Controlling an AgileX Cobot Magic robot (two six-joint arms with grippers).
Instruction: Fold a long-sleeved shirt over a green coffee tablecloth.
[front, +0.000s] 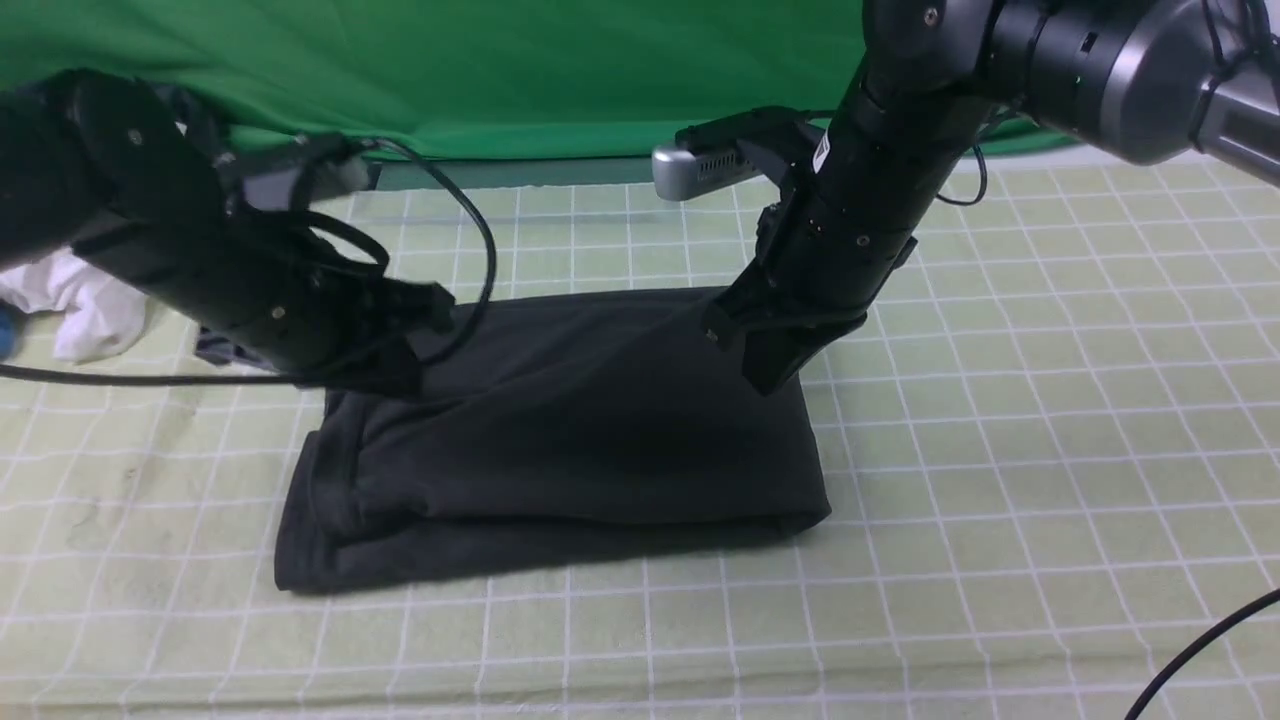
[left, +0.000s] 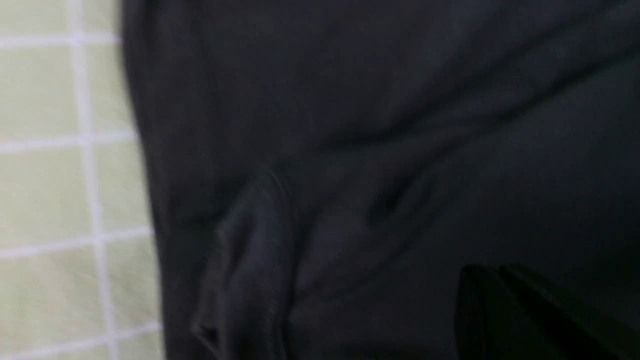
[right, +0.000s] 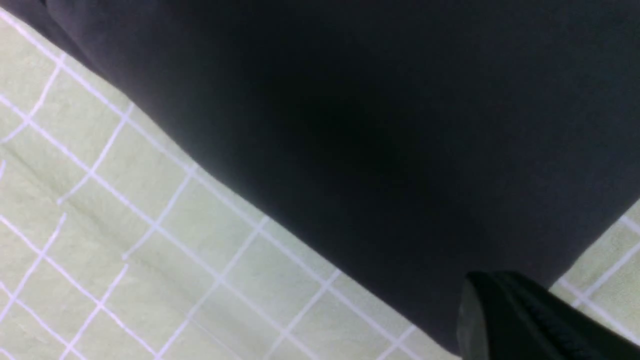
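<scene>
Left hand (left: 500, 310) hides frontally; wrist view shows shirt (left: 380, 150) creases.

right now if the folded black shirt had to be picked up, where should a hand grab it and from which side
Probably the near left corner of the long-sleeved shirt, coming in low from the robot's left. There the folded layers fan out with open, loose edges lying on the green coffee tablecloth, so fingers could slide under and pinch the whole stack. The right end is a rounded closed fold, which offers less to catch.
</scene>
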